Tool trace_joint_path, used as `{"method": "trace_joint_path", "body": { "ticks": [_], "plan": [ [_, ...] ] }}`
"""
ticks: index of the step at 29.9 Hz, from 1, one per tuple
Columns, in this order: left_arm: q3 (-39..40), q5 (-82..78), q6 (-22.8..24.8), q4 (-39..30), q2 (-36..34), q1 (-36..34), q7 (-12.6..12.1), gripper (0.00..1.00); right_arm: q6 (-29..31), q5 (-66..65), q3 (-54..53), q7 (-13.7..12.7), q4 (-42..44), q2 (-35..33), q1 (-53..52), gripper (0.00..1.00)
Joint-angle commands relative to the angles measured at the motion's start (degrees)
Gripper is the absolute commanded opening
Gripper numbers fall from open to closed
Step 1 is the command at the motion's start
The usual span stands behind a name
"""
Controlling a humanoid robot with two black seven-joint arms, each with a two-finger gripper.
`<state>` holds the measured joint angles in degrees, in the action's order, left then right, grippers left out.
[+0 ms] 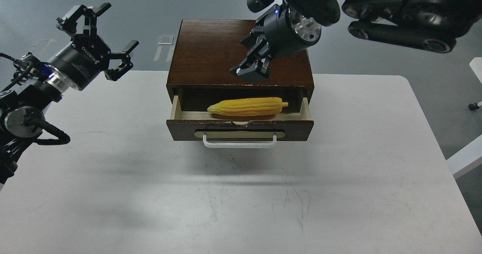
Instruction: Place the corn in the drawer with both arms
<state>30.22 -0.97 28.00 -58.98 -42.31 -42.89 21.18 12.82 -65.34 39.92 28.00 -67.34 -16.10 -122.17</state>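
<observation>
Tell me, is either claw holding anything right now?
No. The left gripper is open in the air, the right gripper hangs empty above the drawer, and the corn lies inside.

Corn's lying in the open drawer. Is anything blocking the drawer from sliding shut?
Nothing visible does. The corn lies inside the drawer, below the box's top edge, and both grippers, left and right, hang clear of it.

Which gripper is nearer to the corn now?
Right. The right gripper hangs just above the corn in the open drawer; the left gripper is far off to its left.
</observation>
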Motion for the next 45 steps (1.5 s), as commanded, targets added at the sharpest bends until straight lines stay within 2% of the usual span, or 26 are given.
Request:
{"method": "trace_joint_path", "body": {
  "ticks": [1, 3, 7, 9, 13, 15, 20, 26, 32, 45],
  "plan": [
    [-0.07, -0.09, 0.0, 0.0, 0.38, 0.0, 0.0, 0.98, 0.1, 9.6, -1.24, 0.0, -0.16, -6.56, -0.01, 0.84],
    [-0.07, -0.09, 0.0, 0.0, 0.56, 0.09, 0.0, 0.98, 0.27, 18.27, -2.03, 0.0, -0.42, -12.52, 1.92, 0.91],
    [-0.07, -0.09, 0.0, 0.0, 1.0, 0.18, 0.0, 0.98, -0.26, 29.28, -6.06, 0.0, -0.77, -19.31, 8.59, 0.92],
    [-0.07, -0.09, 0.0, 0.0, 1.08, 0.27, 0.0, 0.98, -0.26, 38.75, -13.77, 0.0, -0.86, -24.74, 17.7, 0.92],
    [-0.07, -0.09, 0.0, 0.09, 1.26, 0.35, 0.0, 0.98, -0.52, 46.08, -25.22, 0.0, 0.1, -29.51, 31.78, 0.92],
    [-0.16, -0.09, 0.0, 0.09, 1.7, 0.44, 0.0, 0.98, -1.65, 50.64, -34.34, 0.0, -0.07, -32.06, 43.36, 0.92],
    [-0.16, -0.09, 0.0, 0.35, 2.05, 1.4, 0.0, 0.98, -6.22, 57.93, -48.41, 0.0, 1.06, -31.72, 61.74, 0.95],
    [-0.16, -0.09, 0.0, 0.44, 2.93, 2.37, 0.0, 0.98, -6.58, 61.03, -59.68, 0.0, 2.21, -28.65, 74.68, 0.98],
    [-0.16, -0.17, 0.0, 0.53, 3.98, 3.34, 0.0, 0.98, -6.76, 61.03, -62.59, 0.0, 8.53, -22.05, 78.75, 1.0],
    [-0.16, -0.17, 0.0, 0.62, 4.25, 4.31, -0.09, 0.98, -6.76, 60.94, -62.42, 0.0, 11.44, -14.66, 80.42, 1.0]
  ]
}}
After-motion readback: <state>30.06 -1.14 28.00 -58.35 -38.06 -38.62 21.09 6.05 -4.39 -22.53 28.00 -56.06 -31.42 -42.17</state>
